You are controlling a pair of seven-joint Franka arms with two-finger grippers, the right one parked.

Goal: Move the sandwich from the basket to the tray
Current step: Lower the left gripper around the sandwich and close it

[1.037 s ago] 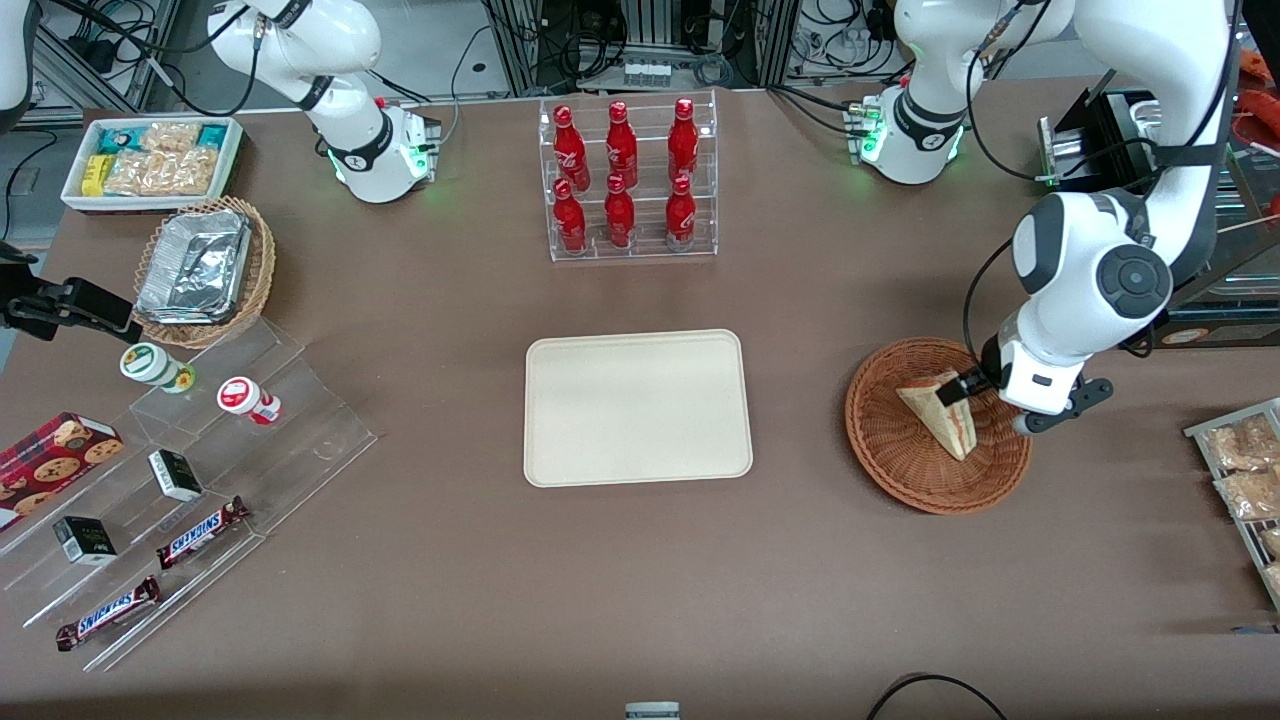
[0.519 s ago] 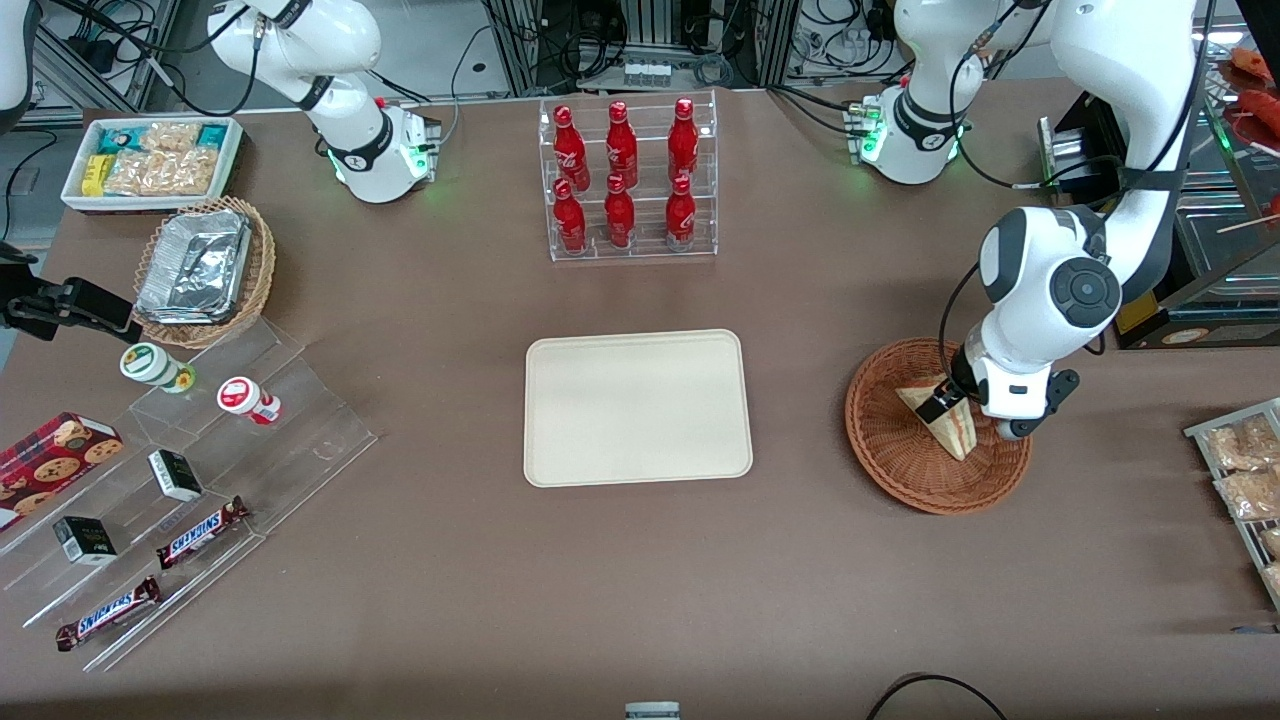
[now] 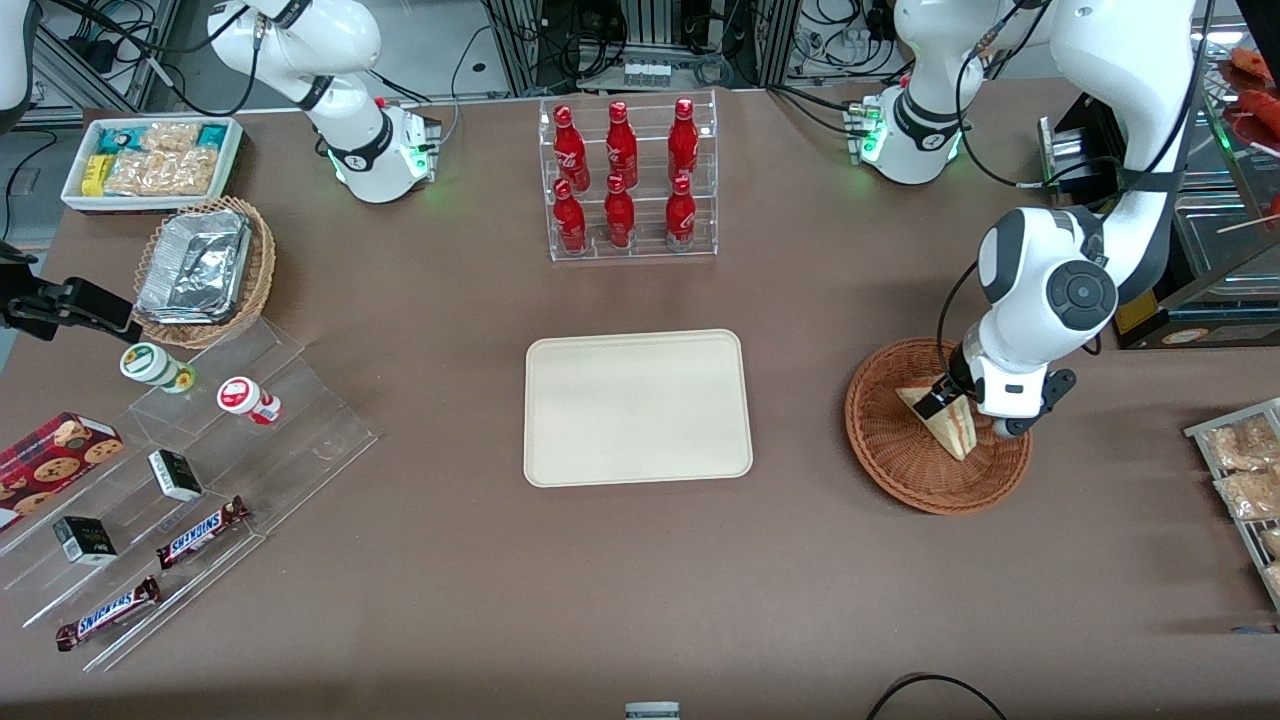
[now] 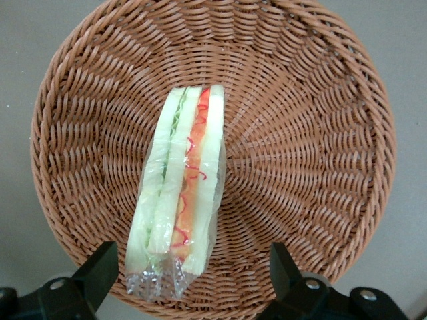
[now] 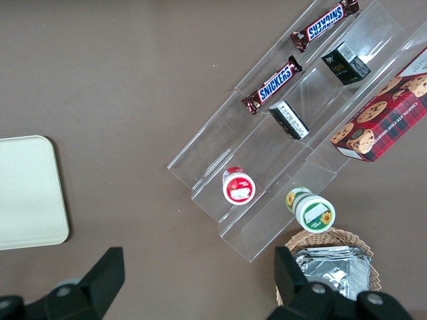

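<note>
The sandwich (image 3: 948,423) (image 4: 180,200), a clear-wrapped wedge with red and green filling on its cut edge, lies in the round reddish-brown wicker basket (image 3: 885,465) (image 4: 313,133). My gripper (image 3: 960,410) (image 4: 190,273) hangs low over the basket, open. Its two black fingers (image 4: 100,267) stand wide apart on either side of the sandwich's crimped wrapper end without touching it. The cream tray (image 3: 637,407) lies flat at the table's middle, toward the parked arm's end from the basket, with nothing on it.
A clear rack of red bottles (image 3: 625,180) stands farther from the front camera than the tray. A wire rack of snack packets (image 3: 1245,470) sits at the working arm's table edge. A tan basket of foil containers (image 3: 205,270) and acrylic steps with candy bars (image 3: 190,480) lie toward the parked arm's end.
The arm shifted toward the tray's side and settled over the sandwich in the first half second. It has hardly moved since. The sandwich has stayed in the basket.
</note>
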